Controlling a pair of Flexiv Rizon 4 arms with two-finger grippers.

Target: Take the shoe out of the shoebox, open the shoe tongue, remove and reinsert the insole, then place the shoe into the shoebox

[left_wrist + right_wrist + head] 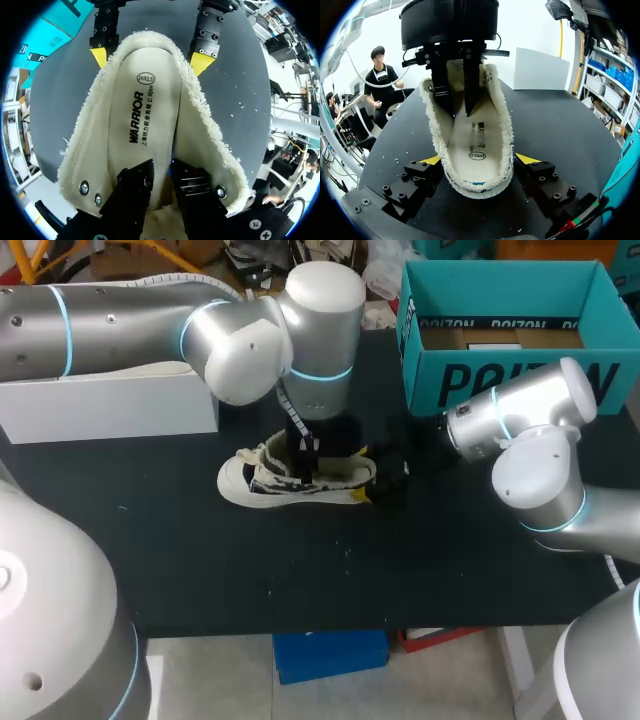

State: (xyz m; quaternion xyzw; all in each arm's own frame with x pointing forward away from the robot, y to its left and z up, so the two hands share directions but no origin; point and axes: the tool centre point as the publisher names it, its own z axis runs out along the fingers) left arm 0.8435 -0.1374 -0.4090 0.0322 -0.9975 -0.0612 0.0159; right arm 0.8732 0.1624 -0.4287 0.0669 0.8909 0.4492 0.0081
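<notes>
Black table (200, 560), mid: shoe (255, 480) on its sole, outside teal shoebox (470, 380) at rear R. R gripper (478, 159): yellow tips clamped either side of heel. L gripper (163, 167): down inside shoe mouth, on insole (475, 142); grip state can't tell

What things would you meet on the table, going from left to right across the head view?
white box → shoe → teal shoebox
</notes>
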